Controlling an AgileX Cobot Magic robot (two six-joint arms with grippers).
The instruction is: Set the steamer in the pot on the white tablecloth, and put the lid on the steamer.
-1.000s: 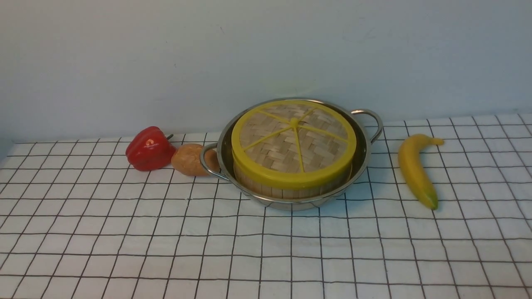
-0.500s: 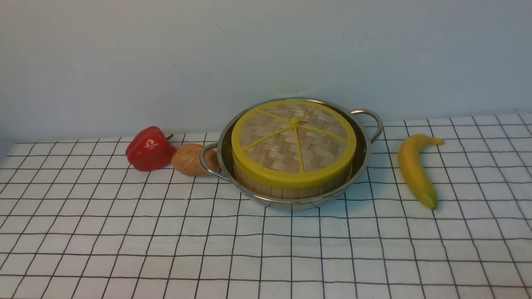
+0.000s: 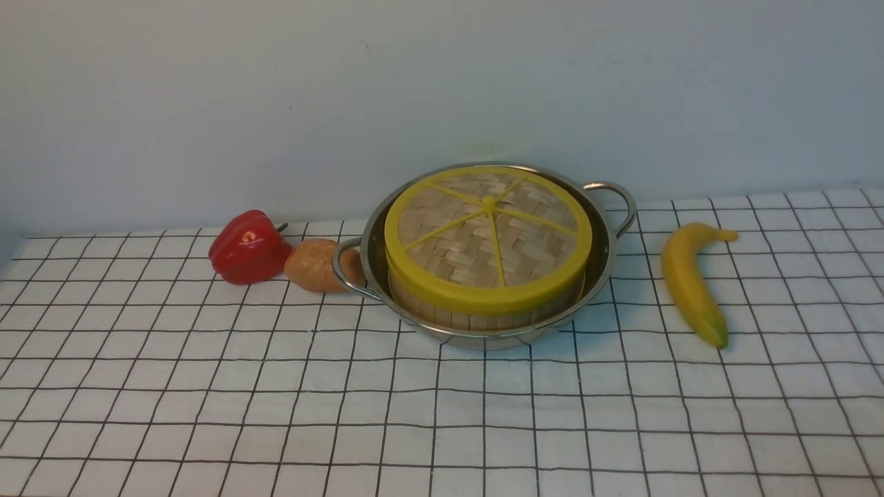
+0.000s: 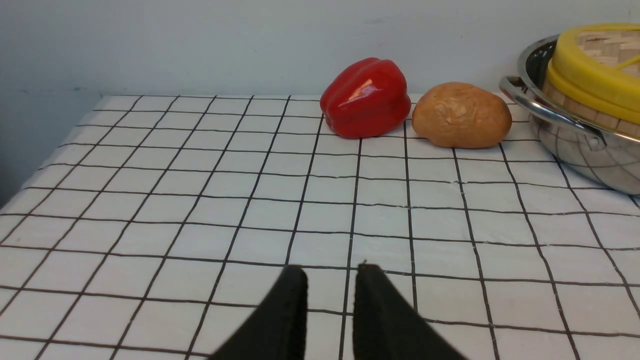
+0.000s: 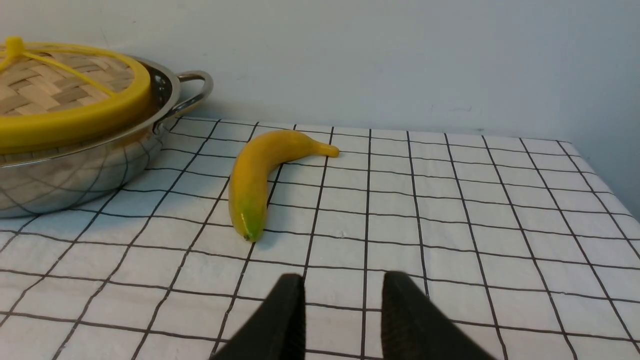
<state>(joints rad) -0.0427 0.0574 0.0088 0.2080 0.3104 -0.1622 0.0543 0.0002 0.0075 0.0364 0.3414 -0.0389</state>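
Note:
The steel pot (image 3: pixel 606 257) stands on the white gridded tablecloth (image 3: pixel 442 414) at the back middle. The steamer (image 3: pixel 483 319) sits inside it, only its slatted side showing. The woven lid (image 3: pixel 487 238) with the yellow rim lies flat on top of the steamer. Neither gripper shows in the front view. In the left wrist view my left gripper (image 4: pixel 330 272) hovers low over bare cloth, narrowly open and empty, with the pot (image 4: pixel 590 160) far off to one side. In the right wrist view my right gripper (image 5: pixel 345 280) is open and empty over cloth, short of the pot (image 5: pixel 75 175).
A red bell pepper (image 3: pixel 247 247) and a brown potato (image 3: pixel 314 265) lie just left of the pot, the potato against its handle. A yellow banana (image 3: pixel 687 279) lies to its right. A pale wall runs close behind. The cloth's left edge shows in the left wrist view.

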